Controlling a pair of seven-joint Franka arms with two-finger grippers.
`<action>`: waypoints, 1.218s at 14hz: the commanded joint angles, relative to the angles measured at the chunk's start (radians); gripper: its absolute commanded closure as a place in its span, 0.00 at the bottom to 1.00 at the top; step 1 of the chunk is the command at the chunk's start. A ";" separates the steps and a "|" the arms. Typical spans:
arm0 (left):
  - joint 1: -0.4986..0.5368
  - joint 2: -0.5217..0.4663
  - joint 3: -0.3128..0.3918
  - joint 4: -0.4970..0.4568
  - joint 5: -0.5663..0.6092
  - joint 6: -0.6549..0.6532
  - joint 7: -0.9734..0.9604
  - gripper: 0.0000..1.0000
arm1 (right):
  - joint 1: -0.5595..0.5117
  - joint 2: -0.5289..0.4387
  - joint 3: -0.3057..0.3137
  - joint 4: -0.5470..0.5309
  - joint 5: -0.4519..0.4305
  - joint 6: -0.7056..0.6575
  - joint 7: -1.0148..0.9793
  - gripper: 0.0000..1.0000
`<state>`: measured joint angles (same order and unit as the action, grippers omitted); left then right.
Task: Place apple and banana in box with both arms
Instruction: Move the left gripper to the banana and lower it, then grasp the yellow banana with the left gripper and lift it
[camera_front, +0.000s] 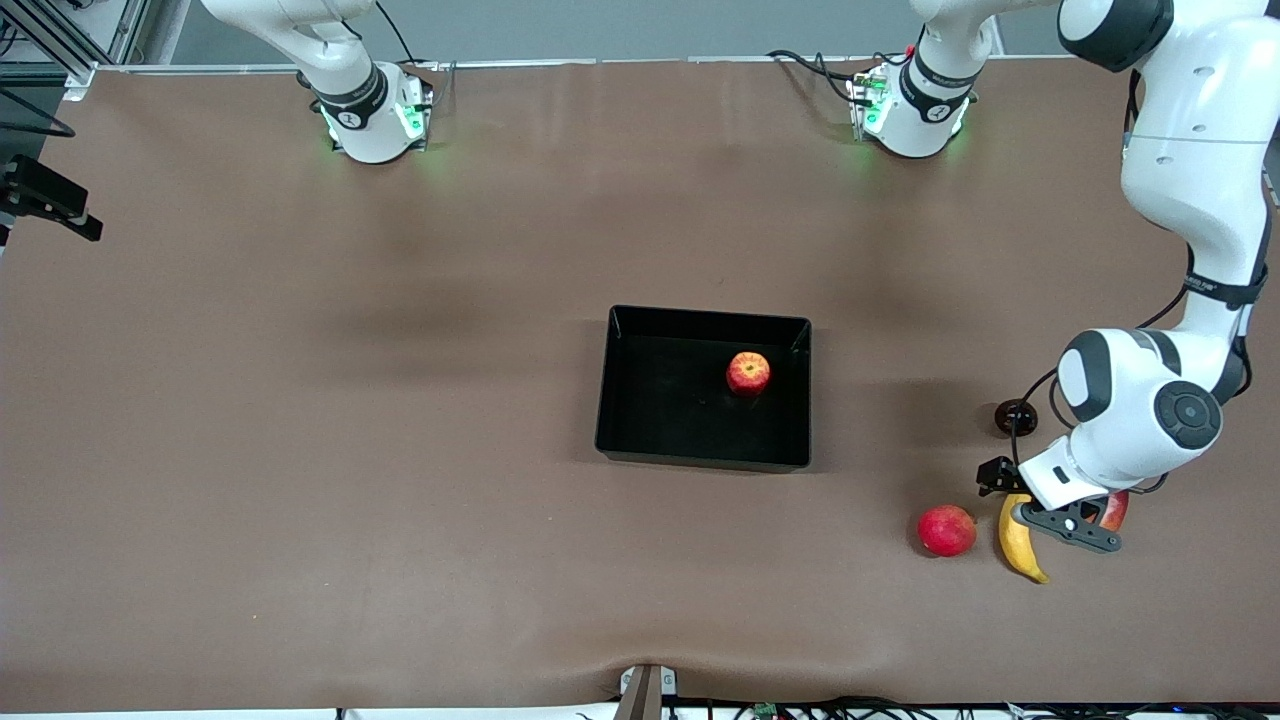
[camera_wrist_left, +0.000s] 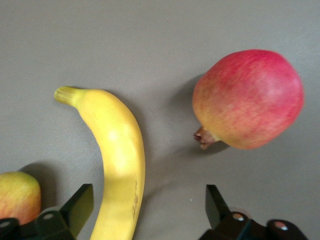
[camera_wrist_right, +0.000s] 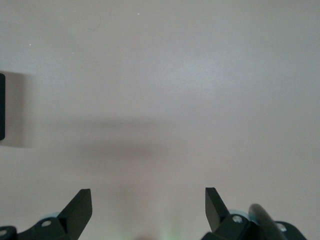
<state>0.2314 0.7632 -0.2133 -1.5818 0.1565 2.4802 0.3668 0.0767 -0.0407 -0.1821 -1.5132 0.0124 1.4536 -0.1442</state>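
Note:
The apple (camera_front: 748, 373) lies in the black box (camera_front: 620, 400) in the middle of the table, toward the box's left-arm end. The yellow banana (camera_front: 1020, 545) lies on the table near the left arm's end, nearer the front camera than the box. My left gripper (camera_front: 1065, 525) is low over the banana and open. In the left wrist view the banana (camera_wrist_left: 117, 150) runs between the left gripper's (camera_wrist_left: 148, 200) fingers (camera_wrist_left: 80, 205), with a gap on each side. My right gripper (camera_wrist_right: 148, 200) is open over bare table and holds nothing. It is at the far left edge of the front view.
A pinkish-red round fruit (camera_front: 946, 530) (camera_wrist_left: 250, 97) lies beside the banana, toward the box. A red-and-yellow mango (camera_front: 1113, 510) (camera_wrist_left: 17, 195) lies on the banana's outer side, half hidden by the left gripper. A small round dark red fruit sits by the left arm.

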 joint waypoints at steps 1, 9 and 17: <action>0.016 0.025 -0.001 0.017 0.018 0.028 0.040 0.07 | 0.000 0.004 0.000 0.013 -0.002 -0.016 0.015 0.00; 0.066 0.038 -0.003 0.014 0.057 0.094 0.142 1.00 | -0.014 0.004 -0.004 0.007 -0.022 -0.024 0.018 0.00; 0.072 -0.178 -0.090 0.006 0.040 -0.165 0.146 1.00 | -0.021 0.002 0.000 0.010 -0.012 -0.032 0.017 0.00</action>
<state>0.2967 0.6758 -0.2714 -1.5455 0.1900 2.4006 0.5232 0.0633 -0.0407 -0.1910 -1.5134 0.0038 1.4372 -0.1410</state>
